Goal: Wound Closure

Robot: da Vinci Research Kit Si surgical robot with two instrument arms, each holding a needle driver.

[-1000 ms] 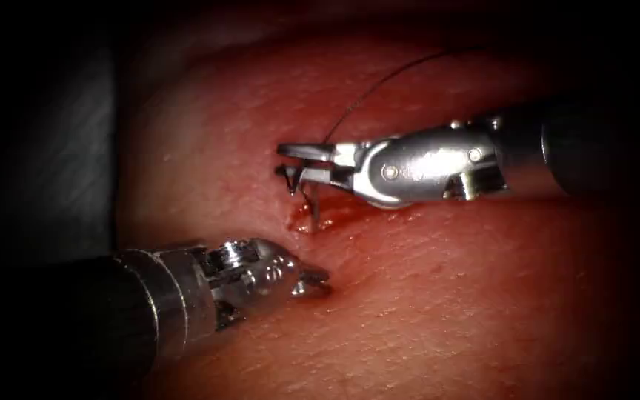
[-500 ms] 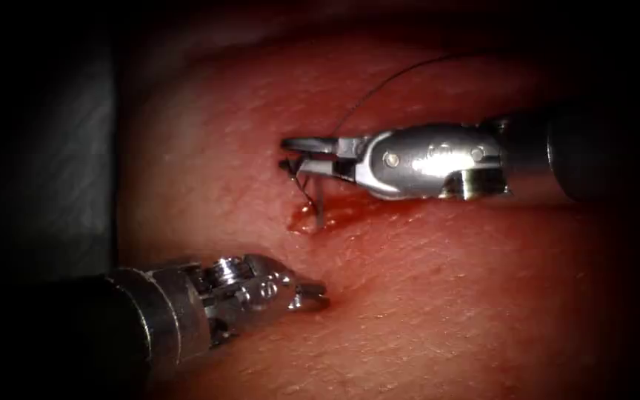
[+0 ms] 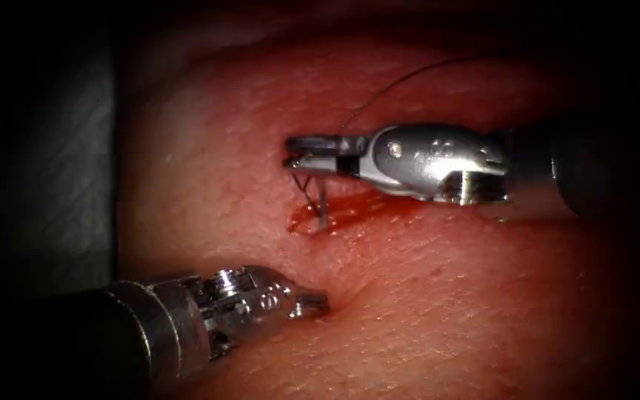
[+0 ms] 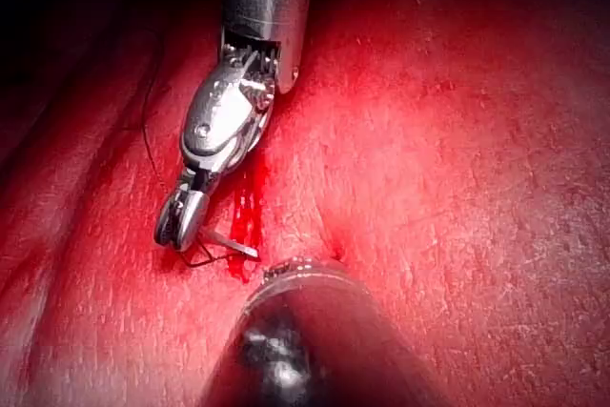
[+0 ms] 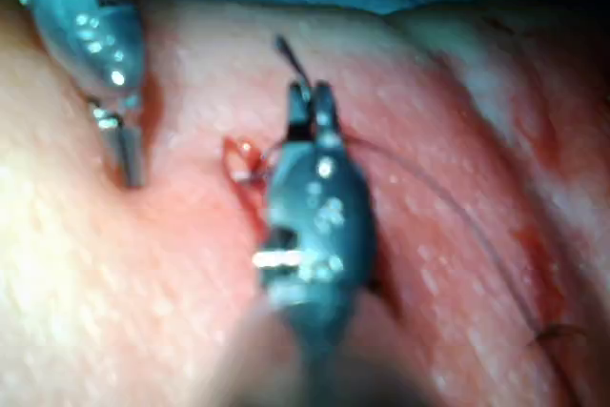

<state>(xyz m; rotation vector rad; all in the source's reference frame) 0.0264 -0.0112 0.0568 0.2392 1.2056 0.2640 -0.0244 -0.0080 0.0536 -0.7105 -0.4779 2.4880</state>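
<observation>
Seemingly mid-stitch: the right arm's silver needle driver (image 3: 295,152) has its jaws clamped on the upper end of the thin curved steel needle (image 3: 322,204). The needle's lower end stands in the reddish pork-belly tissue (image 3: 424,296), in a small pool of red fluid (image 3: 350,211) at the cut. That entry spot lies at about five o'clock from the jaw tips, just beside them. Fine dark thread (image 3: 394,83) trails from the jaws toward one o'clock. The left arm's silver needle driver (image 3: 311,304) sits at six o'clock from the needle and apart from it – jaws together, holding nothing, tip on the tissue. The next move likely calls for turning along the needle's curve without tearing the tissue.
</observation>
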